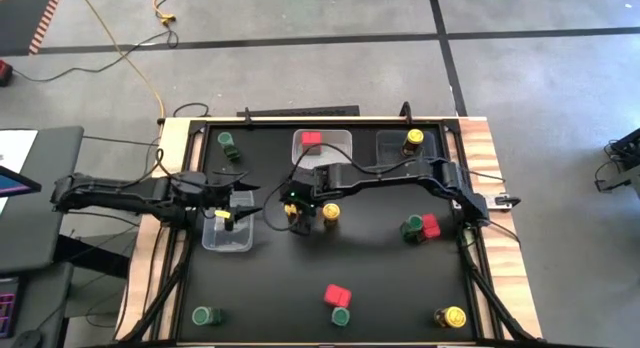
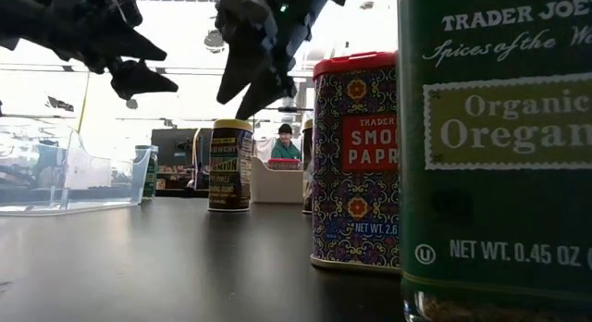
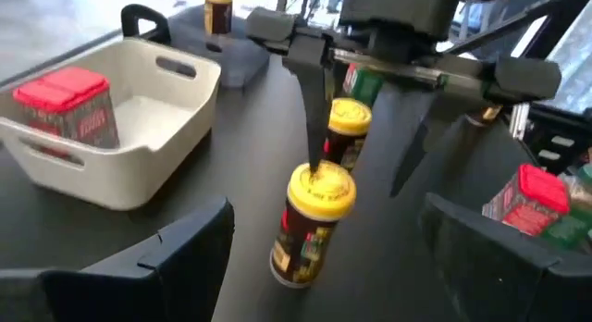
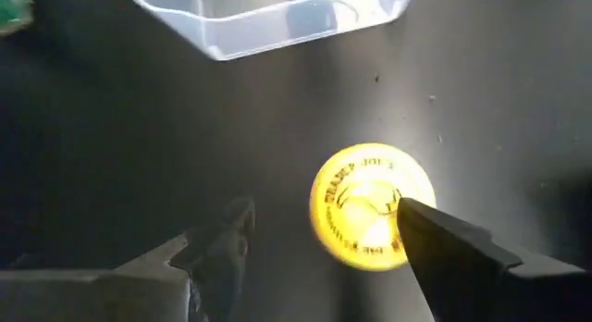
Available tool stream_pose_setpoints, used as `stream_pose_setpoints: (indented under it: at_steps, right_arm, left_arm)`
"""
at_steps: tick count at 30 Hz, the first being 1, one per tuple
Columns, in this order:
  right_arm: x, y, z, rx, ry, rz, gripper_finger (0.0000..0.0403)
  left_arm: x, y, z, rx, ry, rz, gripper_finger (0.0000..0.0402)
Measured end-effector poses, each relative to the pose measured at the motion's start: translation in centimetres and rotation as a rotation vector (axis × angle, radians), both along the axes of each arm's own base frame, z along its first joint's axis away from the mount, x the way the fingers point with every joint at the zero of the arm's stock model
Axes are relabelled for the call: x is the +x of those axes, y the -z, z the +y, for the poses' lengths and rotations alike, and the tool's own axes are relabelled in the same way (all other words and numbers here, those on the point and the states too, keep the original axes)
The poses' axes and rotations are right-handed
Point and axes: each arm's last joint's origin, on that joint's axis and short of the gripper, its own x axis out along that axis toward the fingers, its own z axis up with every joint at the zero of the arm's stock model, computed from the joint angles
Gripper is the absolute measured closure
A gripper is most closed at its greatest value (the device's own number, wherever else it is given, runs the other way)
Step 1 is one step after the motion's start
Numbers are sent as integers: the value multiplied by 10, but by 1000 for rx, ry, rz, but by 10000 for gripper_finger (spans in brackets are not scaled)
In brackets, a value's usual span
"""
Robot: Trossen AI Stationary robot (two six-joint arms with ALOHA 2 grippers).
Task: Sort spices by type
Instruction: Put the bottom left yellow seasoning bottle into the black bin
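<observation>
A yellow-lidded spice jar [image 3: 313, 220] stands upright on the black table near its middle, with a second yellow-lidded jar [image 1: 330, 212] just right of it. My right gripper [image 4: 324, 216] hangs open just above the first jar's lid [image 4: 365, 202], which sits nearer one finger [image 4: 444, 243] than the other. My left gripper [image 1: 238, 198] is open and holds nothing, above the far edge of a clear tray [image 1: 228, 233] at the left. A small yellow patch shows on that gripper. My right gripper comes slanting down from the table's right over the yellow-lidded jar. One fingertip [image 3: 317, 165] shows right at the lid's edge [image 3: 326, 179]. I cannot tell whether it touches the lid. The jar stands on the table.
A white tray [image 1: 335, 140] at the far edge holds a red box [image 1: 311, 139]; a clear tray [image 1: 392, 148] beside it holds a yellow-lidded jar [image 1: 413, 140]. Green-lidded jars [image 1: 228, 141] [image 1: 207, 316], a red box [image 1: 337, 294] and a red-and-green pair [image 1: 421, 228] stand about the table.
</observation>
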Motion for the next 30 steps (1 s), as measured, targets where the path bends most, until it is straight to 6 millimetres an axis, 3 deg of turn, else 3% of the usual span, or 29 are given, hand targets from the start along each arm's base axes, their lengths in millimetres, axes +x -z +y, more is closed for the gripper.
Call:
stream_pose_setpoints:
  at_steps: [6,13,19,30]
  right_arm:
    - [1,1,-3,-120,92,-3,108]
    - [2,-2,-4,-128,93,-30,108]
    - [5,8,-7,-127,99,-7,108]
    - [4,1,-9,-124,99,-28,108]
  left_arm:
    - [-1,2,0,2,2,25,72]
    - [-1,2,0,6,2,25,72]
    - [-1,2,0,23,6,28,72]
    - [-1,2,0,20,6,28,72]
